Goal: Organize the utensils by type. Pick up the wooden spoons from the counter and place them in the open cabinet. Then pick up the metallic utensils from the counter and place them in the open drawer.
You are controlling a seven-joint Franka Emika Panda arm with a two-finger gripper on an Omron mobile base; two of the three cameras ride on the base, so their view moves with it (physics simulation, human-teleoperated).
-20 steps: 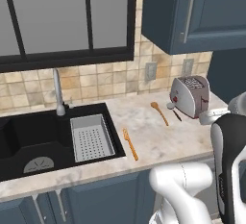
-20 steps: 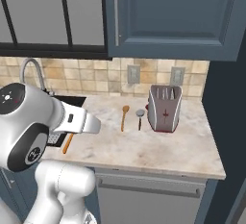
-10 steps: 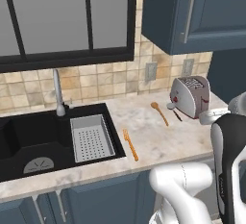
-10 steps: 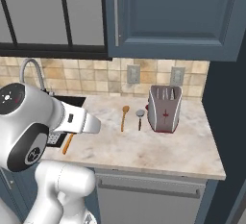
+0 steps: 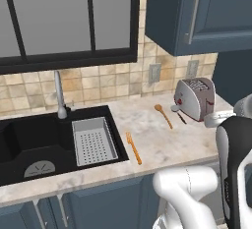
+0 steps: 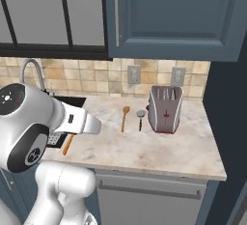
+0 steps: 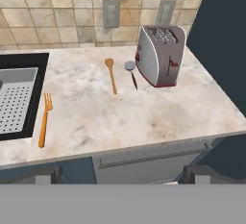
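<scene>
Nothing is seen to have moved since the earlier frames: spoon, fork and the short utensil lie where they lay, and the arm is held in the same pose. The gripper [image 7: 120, 177] is held back from the counter [image 7: 158, 112], above its front edge, with the fingers [image 7: 45, 174] spread fully apart and nothing between them.

One wooden spoon [image 7: 111, 74] is seen on the counter, its bowl toward the tiled wall and its handle pointing toward the front edge. Just beside it, nearer the toaster [image 7: 158, 55], lies the short utensil [image 7: 131, 73] with a dark handle and round silver head. The fork [image 7: 44, 118] lies well apart, beside the sink [image 7: 19, 98], tines toward the wall. The cabinet [image 6: 169, 16] hangs above the toaster; its door appears closed in these views, and no open drawer can be made out.

The step in hand is judged to be the reach for the spoon, with none of the task yet done. The hand should be brought down over the middle of the handle, with the fingers turned across it rather than along it. As the short utensil lies close alongside, the finger on that side should be set down in the gap between the two, so that it is not knocked. The thin handle should be gripped low against the stone.
</scene>
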